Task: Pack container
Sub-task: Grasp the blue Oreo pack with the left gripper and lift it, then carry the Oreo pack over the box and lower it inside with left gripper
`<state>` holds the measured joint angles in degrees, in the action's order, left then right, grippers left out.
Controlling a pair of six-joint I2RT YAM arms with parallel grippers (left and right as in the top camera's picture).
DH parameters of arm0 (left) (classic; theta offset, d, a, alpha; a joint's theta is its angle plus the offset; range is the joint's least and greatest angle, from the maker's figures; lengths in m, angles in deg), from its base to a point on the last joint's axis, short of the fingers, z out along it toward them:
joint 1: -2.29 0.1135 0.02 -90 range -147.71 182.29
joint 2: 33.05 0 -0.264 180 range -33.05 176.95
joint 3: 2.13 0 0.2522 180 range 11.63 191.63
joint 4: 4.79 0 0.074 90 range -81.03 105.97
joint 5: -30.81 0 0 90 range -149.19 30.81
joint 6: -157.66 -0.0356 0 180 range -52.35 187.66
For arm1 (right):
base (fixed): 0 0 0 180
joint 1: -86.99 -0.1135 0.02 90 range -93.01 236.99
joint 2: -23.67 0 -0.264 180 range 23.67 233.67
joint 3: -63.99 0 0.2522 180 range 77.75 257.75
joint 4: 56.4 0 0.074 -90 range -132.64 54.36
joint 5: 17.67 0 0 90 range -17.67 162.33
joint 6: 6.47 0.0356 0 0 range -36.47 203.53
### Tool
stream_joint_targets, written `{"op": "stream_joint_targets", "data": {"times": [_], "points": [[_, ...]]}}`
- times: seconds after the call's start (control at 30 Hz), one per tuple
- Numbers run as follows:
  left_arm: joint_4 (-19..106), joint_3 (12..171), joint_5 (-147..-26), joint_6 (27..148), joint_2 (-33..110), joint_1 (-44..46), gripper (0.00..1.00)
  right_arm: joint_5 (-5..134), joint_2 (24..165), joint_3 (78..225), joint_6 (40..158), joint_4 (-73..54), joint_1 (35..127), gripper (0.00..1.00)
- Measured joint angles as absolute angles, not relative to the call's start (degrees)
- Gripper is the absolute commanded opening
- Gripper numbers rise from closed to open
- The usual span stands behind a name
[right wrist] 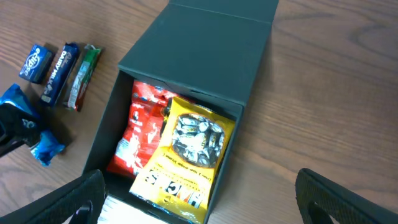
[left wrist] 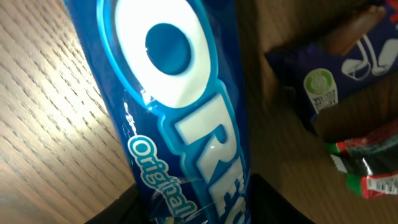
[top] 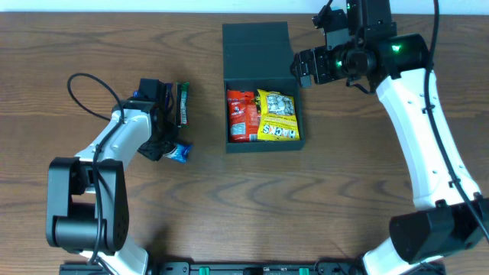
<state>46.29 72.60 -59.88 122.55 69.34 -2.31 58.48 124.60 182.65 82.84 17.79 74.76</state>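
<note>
Right pincer (top: 304,69) is spread wide, with the container (top: 263,146) just below and ahead of it, lid open. It looks like light, stiff cardboard, so I'd grab a side wall. Left pincer (top: 162,145) looks to be pinching the Oreo roll (left wrist: 186,93).

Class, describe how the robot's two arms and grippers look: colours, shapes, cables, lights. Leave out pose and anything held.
Both the left arm and right arm have white rounded links between black joint housings. The left gripper and right gripper are black. A black cable loops beside the left wrist; green lights glow on the right wrist.
</note>
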Motion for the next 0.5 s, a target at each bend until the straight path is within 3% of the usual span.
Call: {"op": "stream_joint_targets", "data": {"times": [0.2,0.33,0.5], "points": [[46.9,72.6,-57.3,116.9,64.7,-2.3,0.42,58.5,124.6,182.7,82.8,17.7,74.8,0.97],[47.4,72.6,-55.6,113.6,59.9,-2.3,0.30,58.9,124.6,182.7,82.8,17.5,74.8,0.97],[46.3,72.6,-53.7,106.2,53.0,-3.9,0.25,61.2,124.6,182.7,82.8,17.1,74.8,0.99]]}}
